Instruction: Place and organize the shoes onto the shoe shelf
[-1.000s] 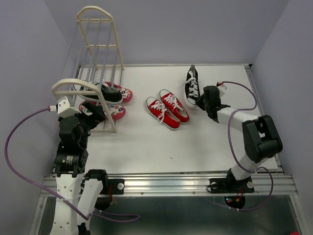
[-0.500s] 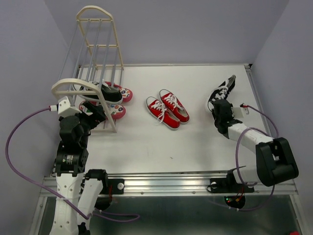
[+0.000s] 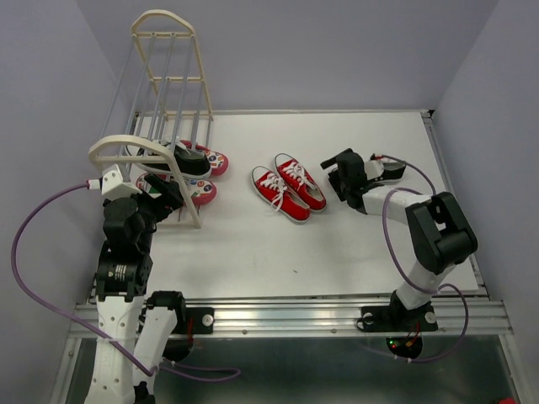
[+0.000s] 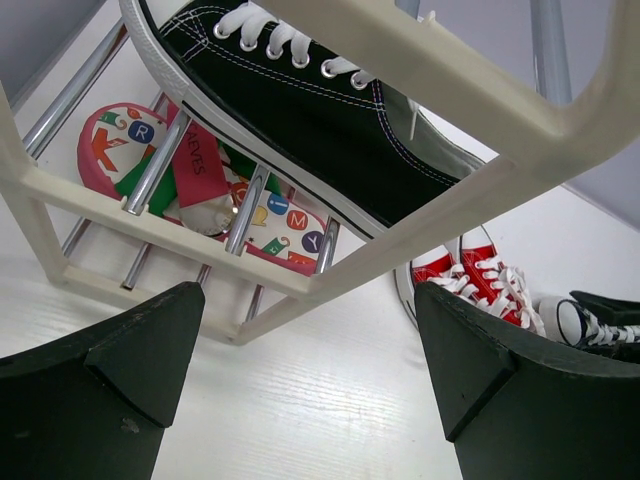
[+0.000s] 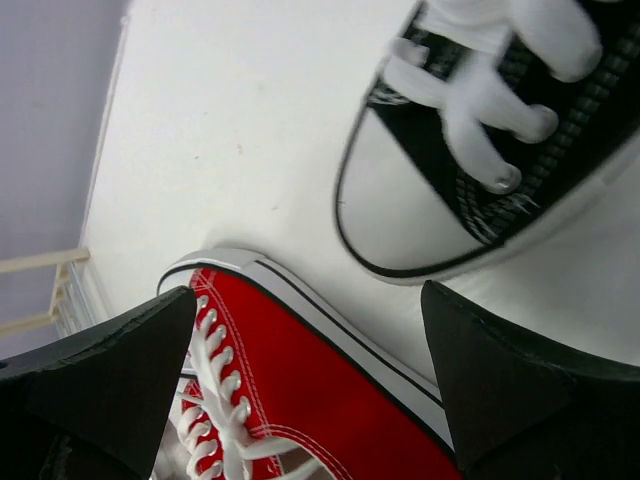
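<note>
our left gripper (image 4: pixel 310 395) has its jaws spread wide, with nothing between them. just ahead of them stands the near end frame of the shoe shelf (image 4: pixel 420 215). past that frame one black sneaker (image 4: pixel 300 110) lies inside the shelf, and the flip-flops (image 4: pixel 200 185) show under the grey rails below it. our right gripper (image 5: pixel 308 330) is spread just as wide and grips nothing. a red sneaker (image 5: pixel 290 400) lies below the gap between its fingers. the other black sneaker (image 5: pixel 470 170) rests on the table (image 5: pixel 230 130) ahead of the jaws, towards the right-hand finger, near the red one but not touching it.
</note>
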Controlling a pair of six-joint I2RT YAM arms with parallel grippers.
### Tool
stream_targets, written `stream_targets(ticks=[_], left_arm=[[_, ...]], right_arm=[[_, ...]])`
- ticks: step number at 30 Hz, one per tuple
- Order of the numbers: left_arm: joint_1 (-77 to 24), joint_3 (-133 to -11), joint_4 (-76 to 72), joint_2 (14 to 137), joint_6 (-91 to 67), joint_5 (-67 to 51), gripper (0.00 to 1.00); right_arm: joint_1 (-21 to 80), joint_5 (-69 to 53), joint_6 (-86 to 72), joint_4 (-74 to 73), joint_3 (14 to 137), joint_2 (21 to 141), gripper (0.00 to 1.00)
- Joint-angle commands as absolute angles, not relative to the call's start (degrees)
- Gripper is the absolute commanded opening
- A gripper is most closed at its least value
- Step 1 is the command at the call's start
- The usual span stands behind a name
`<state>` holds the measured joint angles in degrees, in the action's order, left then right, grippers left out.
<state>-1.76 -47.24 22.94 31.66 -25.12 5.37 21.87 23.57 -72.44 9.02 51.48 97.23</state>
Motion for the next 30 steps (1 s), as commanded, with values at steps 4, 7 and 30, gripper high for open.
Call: stream_targets(ticks=[4, 7, 30], left_arm=[[-1.4, -46.7, 21.1, 31.2, -24.3, 5.6, 0.99], [-1.4, -46.7, 21.2, 30.9, -24.4, 5.8, 0.99], [-1.4, -47.0, 20.7, 30.2, -23.7, 4.9, 0.99]], right_arm=[[21.8, 19.5, -60.6, 14.7, 57.7, 100.1, 1.0], [21.8, 16.7, -52.8, 12.9, 56.1, 96.3, 1.0], [-1.9, -18.0, 73.6, -62.6, 106.8, 108.5, 1.0]])
